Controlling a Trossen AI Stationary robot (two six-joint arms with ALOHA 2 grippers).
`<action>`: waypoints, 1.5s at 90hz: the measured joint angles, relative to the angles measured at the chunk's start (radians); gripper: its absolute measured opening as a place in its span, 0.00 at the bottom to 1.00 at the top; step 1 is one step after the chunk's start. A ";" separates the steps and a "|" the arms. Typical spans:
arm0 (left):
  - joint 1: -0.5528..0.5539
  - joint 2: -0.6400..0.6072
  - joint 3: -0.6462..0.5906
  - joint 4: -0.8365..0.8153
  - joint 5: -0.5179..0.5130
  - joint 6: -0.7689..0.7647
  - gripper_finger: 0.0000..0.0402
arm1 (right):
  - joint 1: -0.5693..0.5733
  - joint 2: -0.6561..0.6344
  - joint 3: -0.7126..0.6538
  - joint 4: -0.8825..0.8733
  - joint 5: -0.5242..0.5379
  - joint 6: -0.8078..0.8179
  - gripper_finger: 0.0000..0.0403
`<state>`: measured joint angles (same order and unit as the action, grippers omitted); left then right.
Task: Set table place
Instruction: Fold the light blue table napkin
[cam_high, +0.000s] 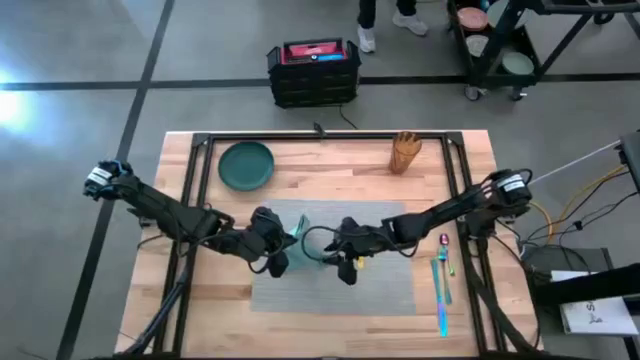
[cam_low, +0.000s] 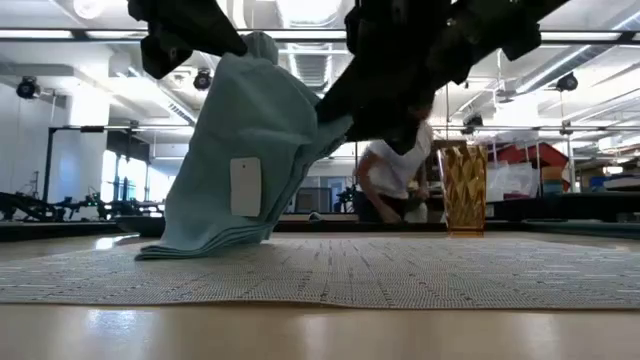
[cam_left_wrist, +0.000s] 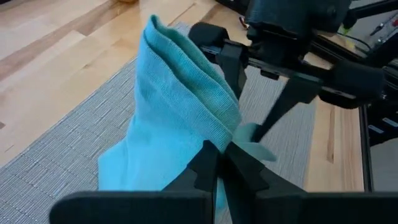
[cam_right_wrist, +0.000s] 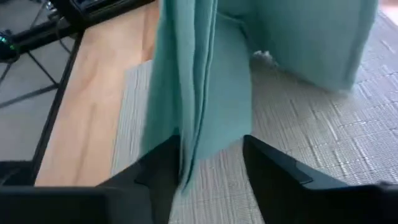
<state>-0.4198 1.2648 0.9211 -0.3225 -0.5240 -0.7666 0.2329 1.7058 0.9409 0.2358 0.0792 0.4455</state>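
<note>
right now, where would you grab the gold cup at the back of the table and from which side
Probably grip the gold cup across its mid wall, coming in level from the front with the right gripper, the nearer arm. It stands upright and alone on the table, so nothing blocks a side grasp. But the right gripper's fingers are now open around one edge of the teal napkin over the placemat; the left gripper holds its other edge.
</note>
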 joint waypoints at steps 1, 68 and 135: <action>0.000 0.000 0.000 0.000 0.000 0.000 0.01 | 0.000 0.000 0.000 0.002 0.000 -0.001 0.26; 0.003 -0.021 0.000 -0.125 0.140 0.018 0.22 | 0.001 -0.071 0.000 -0.197 0.120 -0.179 0.00; -0.085 0.470 0.009 0.524 0.025 -0.219 0.29 | 0.011 -0.100 0.000 -0.305 0.141 -0.159 0.00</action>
<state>-0.5052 1.7352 0.9298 0.2014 -0.4987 -0.9852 0.2443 1.6058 0.9413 -0.0695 0.2203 0.2868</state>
